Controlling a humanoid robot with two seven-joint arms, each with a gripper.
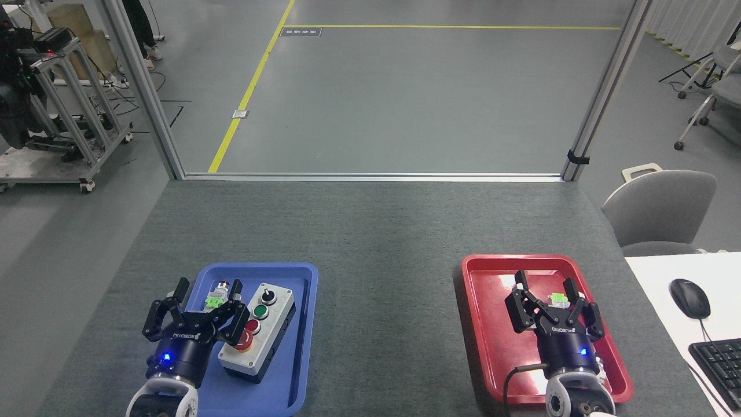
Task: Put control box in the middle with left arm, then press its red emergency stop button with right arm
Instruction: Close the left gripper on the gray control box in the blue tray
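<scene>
Step one is in hand, by my reading, and barely begun; the control box lies inside the blue tray, lengthwise, its black selector knob at the far end, then the green button, a small red button and the red mushroom button nearest the robot; the middle, the bare grey strip of bench between the blue tray and the red tray, holds nothing yet.

The left gripper hovers over the left part of the blue tray, just beside the box and partly overlapping its near corner in this view; its jaws stand spread wide with nothing between them; a small loose push-button part with a green tab sits in the tray beyond its fingers. The next move, I judge, calls for shifting that gripper rightward to straddle the box across its narrow width, closing, then lifting it clear of the tray rim.

The right gripper hangs over the red tray, well apart from the box; its jaws are likewise parted; a small green-tabbed part shows between the fingertips, though whether it is touched I cannot tell. Both wrists point away from the robot, fingers toward the far edge.
</scene>
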